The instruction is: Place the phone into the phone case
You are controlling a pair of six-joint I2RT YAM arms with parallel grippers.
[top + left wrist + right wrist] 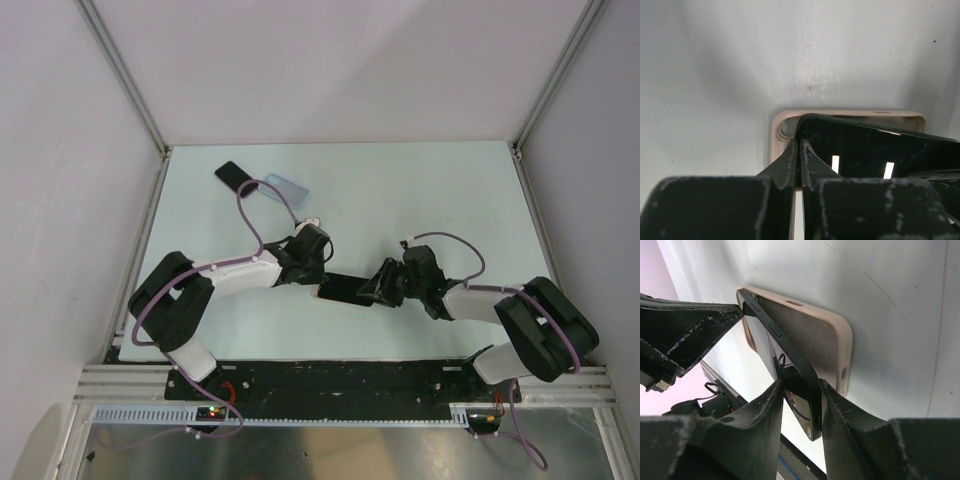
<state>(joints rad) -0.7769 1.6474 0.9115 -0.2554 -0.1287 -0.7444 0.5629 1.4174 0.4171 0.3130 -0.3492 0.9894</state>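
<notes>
Nearest the arm bases, the right gripper (801, 386) is clamped across the phone's (855, 145) thickness at one end. It holds that end tilted up off the table (420, 200), I'd guess so the phone can hinge down into place. Just beyond, the left gripper (799, 145) has its fingers pressed together. Their tips rest against the phone's far corner, apparently pinning that corner in the phone case (805, 330) rather than gripping it. The phone is glossy black, with one end tucked into the case's corner and the rest raised. The case lies flat in the middle of the table, open side up. It is cream, matte and soft-looking, with rounded corners and small cutouts in its side wall. Well apart at the far left lie a light blue shell (288, 188) and a black slab (233, 175).
</notes>
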